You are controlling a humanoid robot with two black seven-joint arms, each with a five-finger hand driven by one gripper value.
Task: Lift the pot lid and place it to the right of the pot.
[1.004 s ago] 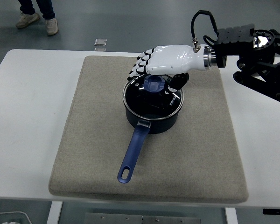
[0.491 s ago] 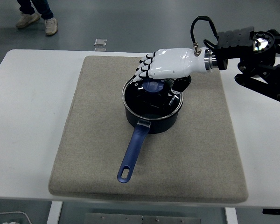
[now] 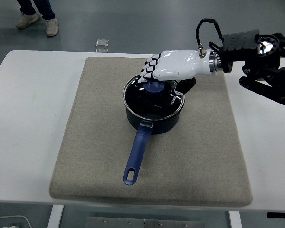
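Right hand is open over the lid knob, nudging the pot.

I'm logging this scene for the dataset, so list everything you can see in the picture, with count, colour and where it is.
table: one, white, fills the view from the near edge.
mat: one, beige-grey, lying on the table's middle.
pot: one, dark blue, on the mat's middle, long handle pointing toward the near edge.
pot lid: one, clear with a blue knob, on the pot.
small flat object: one, pale, on the floor beyond the table.
person's feet: two, light shoes, top left on the floor.
right hand: one, white with black finger joints, over the lid's knob; whether it grips is unclear.
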